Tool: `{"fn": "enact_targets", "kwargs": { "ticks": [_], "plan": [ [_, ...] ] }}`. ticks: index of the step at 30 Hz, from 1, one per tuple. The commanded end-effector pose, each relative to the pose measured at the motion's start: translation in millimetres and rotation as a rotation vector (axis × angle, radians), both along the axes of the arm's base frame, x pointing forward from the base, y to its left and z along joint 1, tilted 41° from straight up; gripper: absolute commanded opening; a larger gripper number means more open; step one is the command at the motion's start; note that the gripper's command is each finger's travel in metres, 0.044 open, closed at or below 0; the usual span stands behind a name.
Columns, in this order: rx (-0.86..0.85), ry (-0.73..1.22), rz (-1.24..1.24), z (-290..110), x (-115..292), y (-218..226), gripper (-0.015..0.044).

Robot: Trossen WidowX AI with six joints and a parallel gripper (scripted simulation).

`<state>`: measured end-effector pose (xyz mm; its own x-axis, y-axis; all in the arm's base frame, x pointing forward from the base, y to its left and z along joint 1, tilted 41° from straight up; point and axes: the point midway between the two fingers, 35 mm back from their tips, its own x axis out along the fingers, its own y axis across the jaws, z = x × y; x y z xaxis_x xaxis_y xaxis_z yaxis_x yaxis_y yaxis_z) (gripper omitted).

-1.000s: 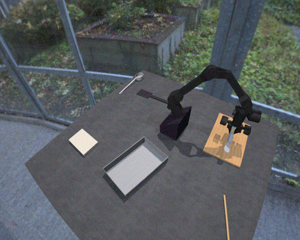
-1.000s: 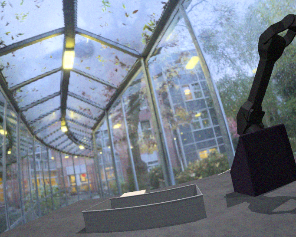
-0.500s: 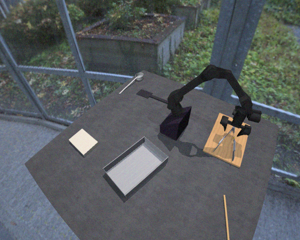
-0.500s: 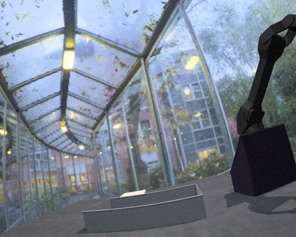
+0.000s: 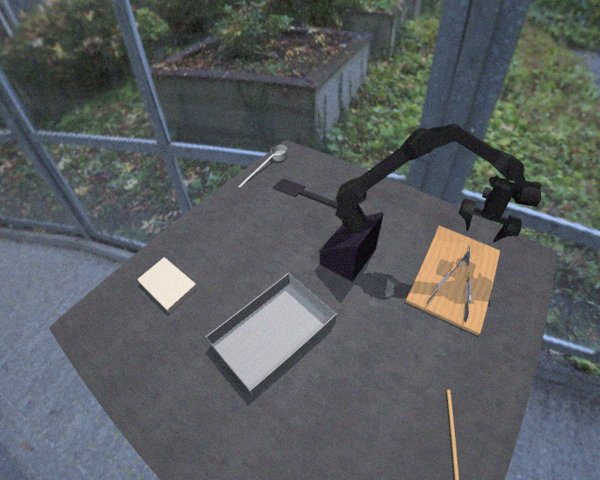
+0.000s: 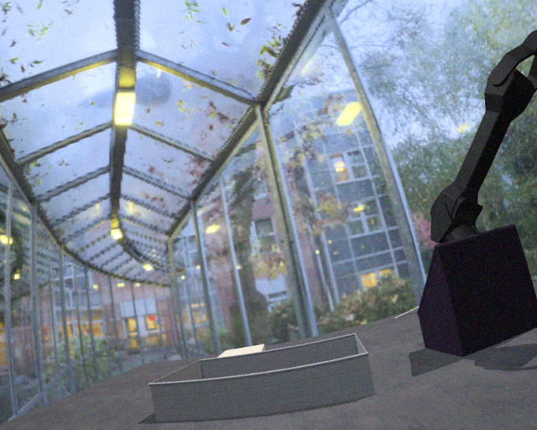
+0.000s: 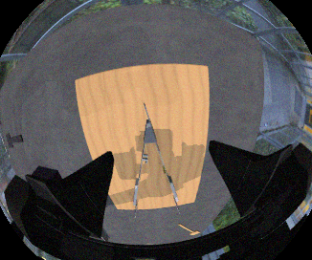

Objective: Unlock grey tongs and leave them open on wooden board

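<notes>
The grey tongs (image 5: 457, 281) (image 7: 152, 157) lie flat on the wooden board (image 5: 484, 252) (image 7: 110, 110), spread open in a V with the hinge at the far end. My gripper (image 5: 489, 227) (image 7: 163, 150) is open and empty. It hangs above the far part of the board, clear of the tongs. The grey roasting tin (image 5: 272, 330) (image 6: 264, 379) stands empty in the middle of the table. The exterior view shows only the arm's base and lower links, not the gripper or the board.
The arm's dark base block (image 5: 349, 245) (image 6: 479, 289) stands between tin and board. A cream square pad (image 5: 165, 283) lies at the left. A black spatula (image 5: 303, 193) and a metal ladle (image 5: 264, 163) lie at the back. A wooden stick (image 5: 451, 433) lies near the front edge.
</notes>
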<state>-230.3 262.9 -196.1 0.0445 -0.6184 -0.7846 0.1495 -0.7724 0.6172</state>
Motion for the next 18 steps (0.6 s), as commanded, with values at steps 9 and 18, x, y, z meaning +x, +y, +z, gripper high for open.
{"fn": "enact_targets", "kwargs": {
  "ticks": [9, 18],
  "plan": [
    [-0.013, -0.001, -0.003, 44.1, -60.7, 1.1, 0.044],
    [-0.111, 0.12, -0.136, 87.4, -50.7, 29.4, 0.044]
  ]
}}
